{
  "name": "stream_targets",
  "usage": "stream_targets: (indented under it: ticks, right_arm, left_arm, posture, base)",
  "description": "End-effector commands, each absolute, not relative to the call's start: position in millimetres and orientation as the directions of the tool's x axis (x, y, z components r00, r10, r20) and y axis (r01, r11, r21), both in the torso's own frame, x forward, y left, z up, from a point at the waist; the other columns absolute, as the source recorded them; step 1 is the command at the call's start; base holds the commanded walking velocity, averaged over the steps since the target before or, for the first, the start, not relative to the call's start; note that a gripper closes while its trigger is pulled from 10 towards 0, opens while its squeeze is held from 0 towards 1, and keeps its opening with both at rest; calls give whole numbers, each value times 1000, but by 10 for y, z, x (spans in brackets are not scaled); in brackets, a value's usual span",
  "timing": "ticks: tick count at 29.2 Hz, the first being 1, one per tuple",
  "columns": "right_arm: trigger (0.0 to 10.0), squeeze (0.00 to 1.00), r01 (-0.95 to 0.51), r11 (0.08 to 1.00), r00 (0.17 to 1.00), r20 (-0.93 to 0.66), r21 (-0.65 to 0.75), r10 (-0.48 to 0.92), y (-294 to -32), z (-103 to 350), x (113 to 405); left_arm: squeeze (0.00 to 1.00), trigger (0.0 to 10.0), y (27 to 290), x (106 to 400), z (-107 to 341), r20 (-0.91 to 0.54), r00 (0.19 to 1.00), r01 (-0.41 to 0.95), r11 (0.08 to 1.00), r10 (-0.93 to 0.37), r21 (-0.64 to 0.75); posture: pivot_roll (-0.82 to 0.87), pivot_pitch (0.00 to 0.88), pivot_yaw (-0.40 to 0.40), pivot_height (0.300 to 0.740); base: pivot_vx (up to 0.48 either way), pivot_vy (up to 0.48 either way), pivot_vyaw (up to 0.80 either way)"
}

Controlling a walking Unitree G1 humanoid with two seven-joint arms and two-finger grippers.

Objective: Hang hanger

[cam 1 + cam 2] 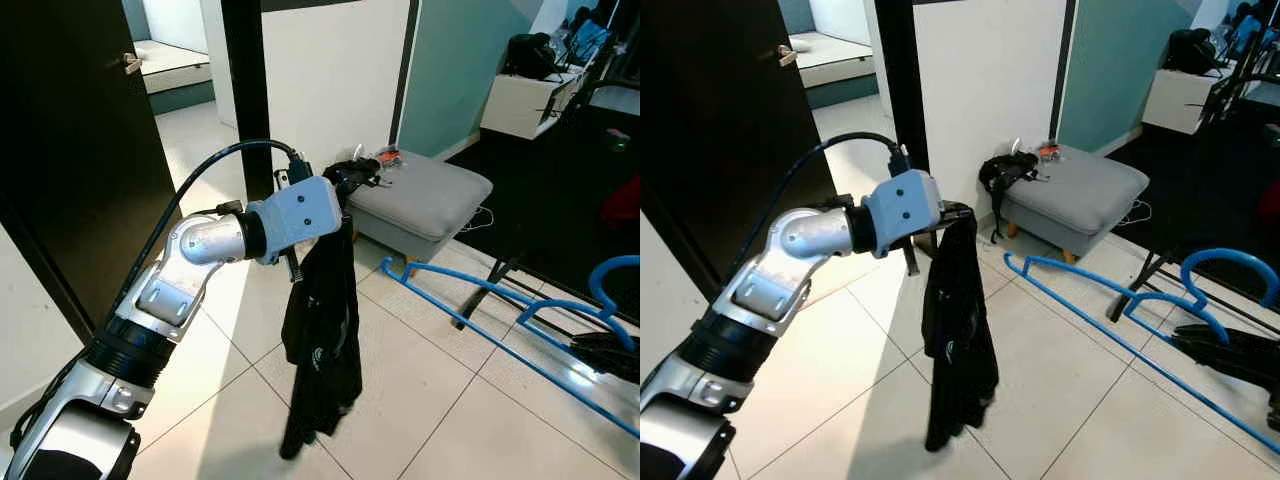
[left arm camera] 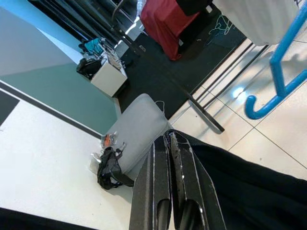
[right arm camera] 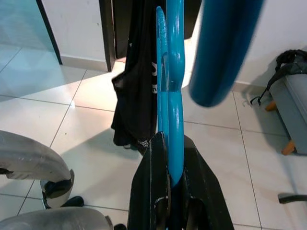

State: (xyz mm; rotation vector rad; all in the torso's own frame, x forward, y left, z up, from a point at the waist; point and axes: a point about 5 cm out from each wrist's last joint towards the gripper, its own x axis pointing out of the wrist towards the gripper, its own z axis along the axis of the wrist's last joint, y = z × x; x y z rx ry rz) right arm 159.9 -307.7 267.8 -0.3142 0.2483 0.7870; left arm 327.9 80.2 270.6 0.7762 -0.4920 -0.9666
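Observation:
My left gripper is held out in front at about chest height and is shut on the top of a black garment, which hangs limp towards the floor. In the left wrist view the two fingers lie pressed together with the black cloth beside them. A large blue hanger stretches low across the right side, its hook curling up at the far right. My right gripper is shut on the hanger's blue bar; its black fingers appear at the right edge.
A grey ottoman stands ahead by the white wall, a black bag at its near corner. Black rack legs cross the tiles on the right. A dark door stands on the left. The tiled floor lies below the garment.

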Motion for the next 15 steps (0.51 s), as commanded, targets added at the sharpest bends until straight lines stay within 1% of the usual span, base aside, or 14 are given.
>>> stream_targets:
  ticks: [1, 5, 15]
  right_arm:
    - [10000, 0, -745, 639, 661, -338, -191, 670, -3005, 2693, 1625]
    - [10000, 0, -776, 606, 628, -310, -178, 714, -2866, 2653, 1716]
    - [10000, 0, -779, 599, 625, -300, -185, 721, -2829, 2653, 1768]
  left_arm:
    - [0, 10000, 769, 3240, 2813, 76, 466, 521, 342, -882, 782]
    - [0, 10000, 721, 3219, 2811, 84, 451, 527, 340, -889, 779]
    - [0, 10000, 723, 3209, 2825, 89, 446, 525, 341, -891, 780]
  posture:
    - [77, 0, 30, 740]
    - [79, 0, 29, 740]
    - [84, 0, 26, 740]
  base:
    - [0, 0, 0]
    - [0, 0, 0]
    - [0, 0, 0]
